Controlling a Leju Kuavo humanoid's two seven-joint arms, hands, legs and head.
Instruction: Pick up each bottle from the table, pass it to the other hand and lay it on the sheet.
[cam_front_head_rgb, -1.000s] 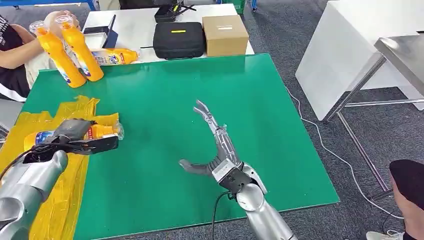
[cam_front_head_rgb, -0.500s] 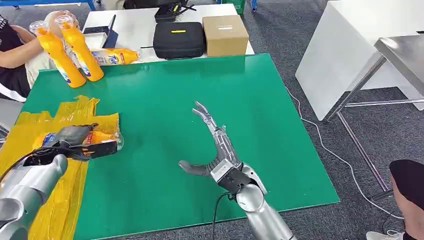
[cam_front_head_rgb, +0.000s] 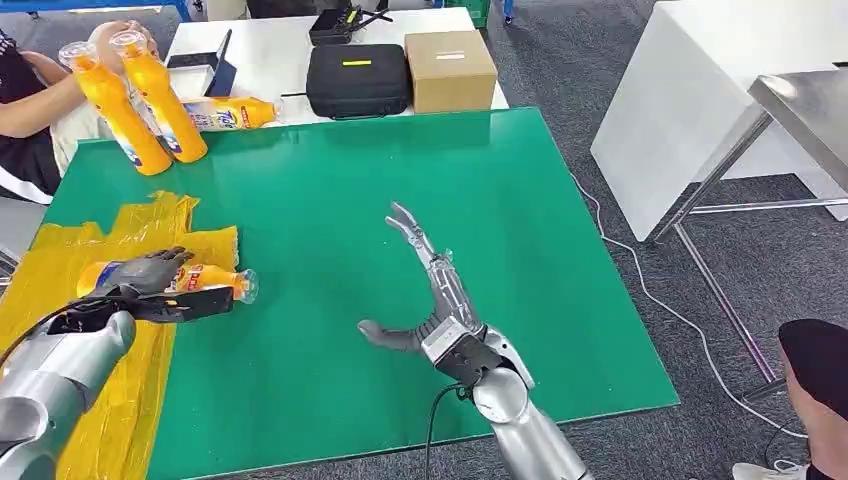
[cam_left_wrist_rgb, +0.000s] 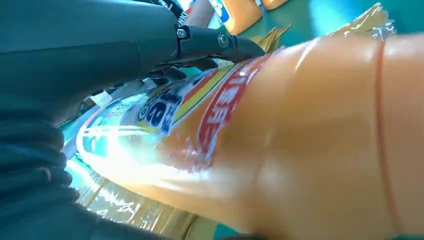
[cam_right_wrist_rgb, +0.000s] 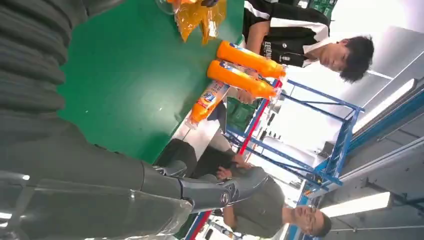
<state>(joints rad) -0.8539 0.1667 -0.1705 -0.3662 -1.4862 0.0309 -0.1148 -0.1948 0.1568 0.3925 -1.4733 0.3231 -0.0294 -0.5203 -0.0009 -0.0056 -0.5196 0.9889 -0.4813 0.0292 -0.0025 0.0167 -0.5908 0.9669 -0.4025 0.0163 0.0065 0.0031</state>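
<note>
Spreading across most of the head view, the green surface (cam_front_head_rgb: 400, 200) carries a crumpled yellow sheet (cam_front_head_rgb: 130, 225) at its left edge. Behind it stands a white surface (cam_front_head_rgb: 270, 50) with a black case (cam_front_head_rgb: 357, 80), a cardboard box (cam_front_head_rgb: 450, 68) beside the case, and a lying bottle (cam_front_head_rgb: 228, 113).

The silver right arm comes in from below, and the right robot hand (cam_front_head_rgb: 425, 290) lies over the middle of the green surface with fingers spread apart and nothing in it.

The left robot hand (cam_front_head_rgb: 150, 290) is at the sheet's right border, its dark fingers opened beside an orange bottle (cam_front_head_rgb: 190, 280). This bottle lies on its side, its body over the sheet and its clear cap end pointing right, past the sheet's edge over the green. The left wrist view shows its printed label (cam_left_wrist_rgb: 165, 107) close up, with crinkled yellow plastic under it.

At the far left corner a person's hand (cam_front_head_rgb: 100, 40) holds two more orange bottles (cam_front_head_rgb: 145, 105) upright and tilted, their bases on the green surface.
</note>
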